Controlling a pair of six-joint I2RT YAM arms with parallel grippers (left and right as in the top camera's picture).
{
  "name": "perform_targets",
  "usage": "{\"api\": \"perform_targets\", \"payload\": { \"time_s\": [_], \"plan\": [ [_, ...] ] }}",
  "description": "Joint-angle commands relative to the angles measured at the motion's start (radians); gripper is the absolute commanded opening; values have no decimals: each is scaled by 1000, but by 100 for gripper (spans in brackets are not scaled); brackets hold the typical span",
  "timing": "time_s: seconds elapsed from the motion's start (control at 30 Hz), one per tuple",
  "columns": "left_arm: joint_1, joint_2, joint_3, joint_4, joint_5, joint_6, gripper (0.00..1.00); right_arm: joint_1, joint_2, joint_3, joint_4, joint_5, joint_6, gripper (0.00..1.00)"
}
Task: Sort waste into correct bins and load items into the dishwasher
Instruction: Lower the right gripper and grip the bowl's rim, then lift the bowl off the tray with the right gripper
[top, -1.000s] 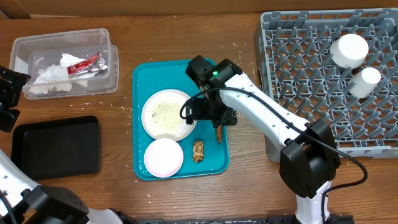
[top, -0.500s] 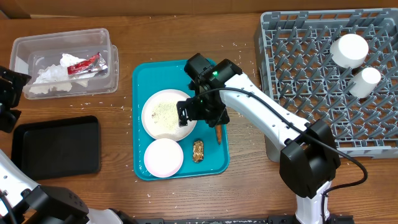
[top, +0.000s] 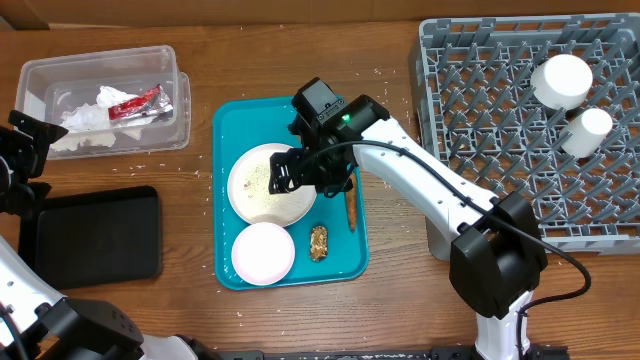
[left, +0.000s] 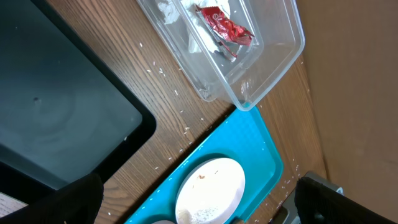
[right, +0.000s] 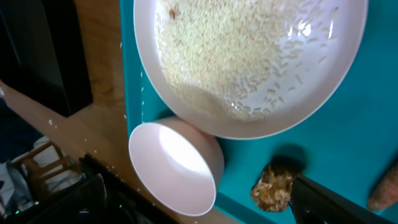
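From overhead, the right claw (top: 283, 173) is seen hovering over the plate (top: 250, 200) of loose rice, which lies on the teal tray (top: 222, 140) on the counter (top: 400, 290). The bowl (top: 263, 253) sits just below the plate, and a food scrap (top: 319, 242) and an orange stick (top: 351, 211) lie beside it. The dish rack (top: 500, 150) stands well apart to the right. If the plate were carried there with the rice on it, grains would likely be shed over the tray and counter.

In the left wrist view, the left claw (left: 196, 183) is shown spread and empty above the counter, far from the work. The clear bin (left: 273, 56) with its red wrapper (left: 224, 28) and the black tray (left: 62, 124) are seen between it and the plate. No help can be expected from this arm if the plate slips.

In the right wrist view, the right claw's fingers are seen released and wide apart, with nothing grasped. The bowl's rim appears to touch or tuck under the plate's edge. If the plate were pinched at that side, the bowl could be knocked or dragged. A shallow grip on the smooth rim could let the plate tilt, so that rice would be poured out.
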Motion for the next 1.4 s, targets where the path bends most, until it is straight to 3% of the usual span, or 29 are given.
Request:
{"api": "perform_targets", "payload": {
  "time_s": [0.0,0.3,0.6,0.93,1.37],
  "plan": [
    [-6,10,3,3,18,19,100,20,-28,-1,-46,-46,-22,95],
    [-7,10,3,4,17,19,100,177,-28,-12,-116,37,-134,95],
    [-7,10,2,-8,-48,19,100,297,-28,-64,-99,387,-47,99],
    [-7,10,2,-7,-84,19,100,285,-28,-103,-1,333,-55,99],
    [-6,10,2,0,-111,19,100,290,-24,-182,105,286,-27,79]
  ]
}}
